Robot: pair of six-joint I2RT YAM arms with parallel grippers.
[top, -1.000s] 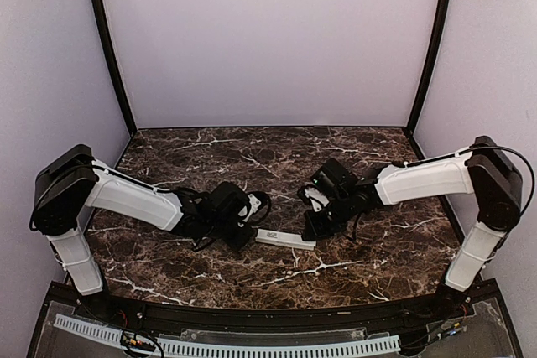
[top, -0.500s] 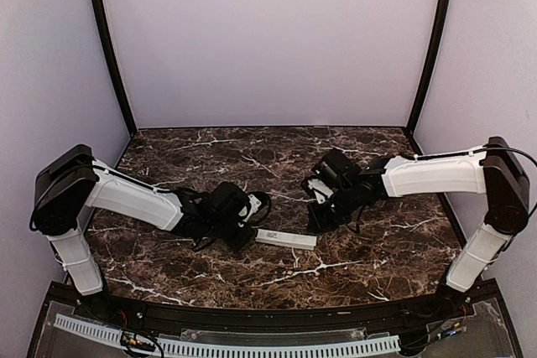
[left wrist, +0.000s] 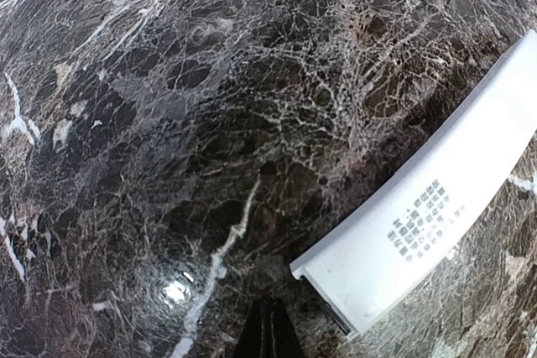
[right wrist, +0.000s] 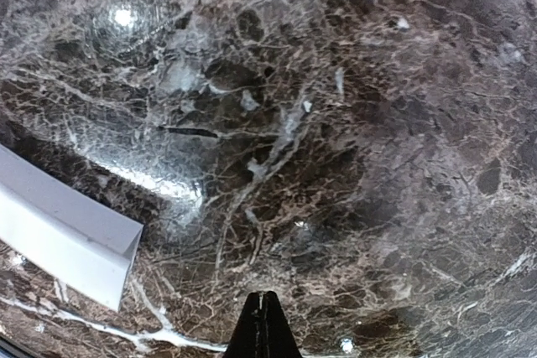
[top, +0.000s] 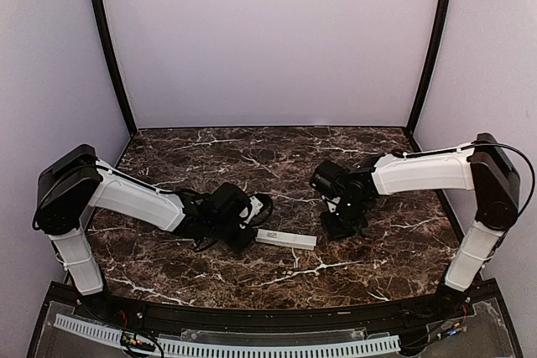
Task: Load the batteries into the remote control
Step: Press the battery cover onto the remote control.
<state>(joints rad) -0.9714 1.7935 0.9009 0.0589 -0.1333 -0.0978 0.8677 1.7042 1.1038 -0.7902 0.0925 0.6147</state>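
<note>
The white remote control [top: 286,239] lies flat on the marble table between the two arms. In the left wrist view its end with printed text [left wrist: 436,215] lies just right of my left gripper [left wrist: 268,329], which is shut and empty, with its tip close to the remote's near end. In the right wrist view the remote's other end [right wrist: 63,236] shows at the left edge. My right gripper [right wrist: 263,324] is shut and empty over bare marble, to the right of the remote. In the top view the left gripper [top: 245,236] and the right gripper [top: 339,222] flank the remote. No blue batteries are in view.
Dark marble tabletop [top: 277,157] with pale walls on three sides and black corner posts. A ribbed white strip [top: 226,345] runs along the near edge below the arm bases.
My right gripper has moved right, away from the remote's right end, and turned downward over bare marble. The left arm and the remote have stayed in place.
</note>
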